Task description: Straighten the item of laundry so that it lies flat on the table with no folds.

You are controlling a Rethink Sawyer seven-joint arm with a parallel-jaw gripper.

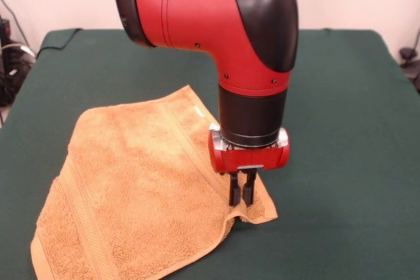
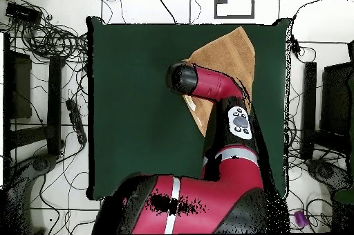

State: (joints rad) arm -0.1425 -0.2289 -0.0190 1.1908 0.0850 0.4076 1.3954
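My claw: the black two-fingered gripper (image 1: 241,189) under my red wrist points straight down, fingers drawn narrow with only a slit between them, tips at a corner of the tan-orange terry hand towel (image 1: 131,188). I judge they pinch a little of the cloth, but the contact itself is too small to be sure of.
Towel: it lies on the dark green fabric-covered table (image 1: 341,109), toward the side nearest the front camera, one edge running out of that view at the bottom. From overhead my arm covers much of it.
Folds: the corner under my fingers is puckered and lifted, with a dark hollow beneath; a ridge runs along the woven border band (image 1: 187,142) up to the far corner. The small white care tag (image 1: 214,127) sits just by my wrist.
Risk, slip: a thin pinch on thick terry may let go under a pull, and the corner would drop back curled.
Risk, drag: pulling sideways could slide the whole towel, leaving the ridge in.
Risk, new fold: lifting high and releasing might flip the corner over itself.
Risk, edge: the towel is already near the table's rim; a tug that way could send it off.
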